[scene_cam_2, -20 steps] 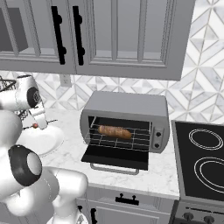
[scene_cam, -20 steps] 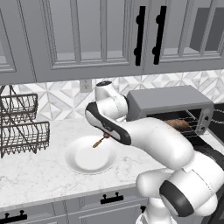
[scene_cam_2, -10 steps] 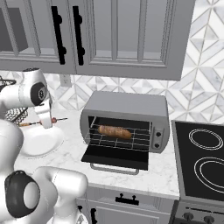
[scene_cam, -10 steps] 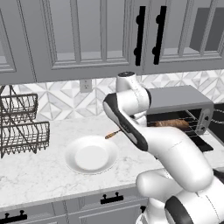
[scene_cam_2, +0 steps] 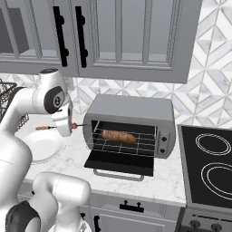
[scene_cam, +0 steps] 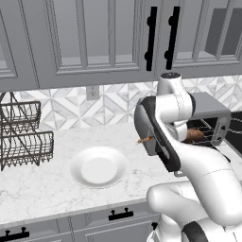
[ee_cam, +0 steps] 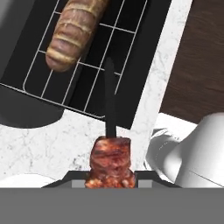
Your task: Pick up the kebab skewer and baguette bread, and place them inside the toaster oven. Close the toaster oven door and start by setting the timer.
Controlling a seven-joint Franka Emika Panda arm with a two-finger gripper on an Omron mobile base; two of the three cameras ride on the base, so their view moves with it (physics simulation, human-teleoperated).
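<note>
Grey cabinets (scene_cam_2: 122,36) and a patterned backsplash are seen behind a white marble surface (scene_cam: 42,189).

Hand (scene_cam_2: 65,127): held above the surface, just left of the oven's open mouth. The skewer (scene_cam_2: 59,127) is pinched in it and lies roughly level; the stick end (scene_cam: 144,140) projects to one side, the tip toward the oven. In the hand view the meat chunks (ee_cam: 109,162) sit at the hand itself and the dark tip (ee_cam: 109,96) points over the lowered door. The fingertips show on either side of the meat, and the grip is judged from the skewer being carried clear of the surface.

Outward:
- Oven (scene_cam_2: 131,127): door (scene_cam_2: 120,163) dropped flat, wire rack (scene_cam_2: 124,142) exposed.
- Baguette (scene_cam_2: 118,136) lying on the rack, toward its left-centre; seen in the hand view too (ee_cam: 74,30).
- White plate (scene_cam: 98,166) on the surface to the left, nothing on it.
- Wire dish rack (scene_cam: 21,137) at far left; cooktop (scene_cam_2: 213,167) right of the oven.

Step in hand (judged): transfer of the skewer to the oven; the baguette part looks done.

Next move calls for: the skewer to be carried tip-first through the opening, kept level, and set on free rack beside the baguette, clear of the oven's left wall and upper frame. The door and timer remain to be dealt with.
</note>
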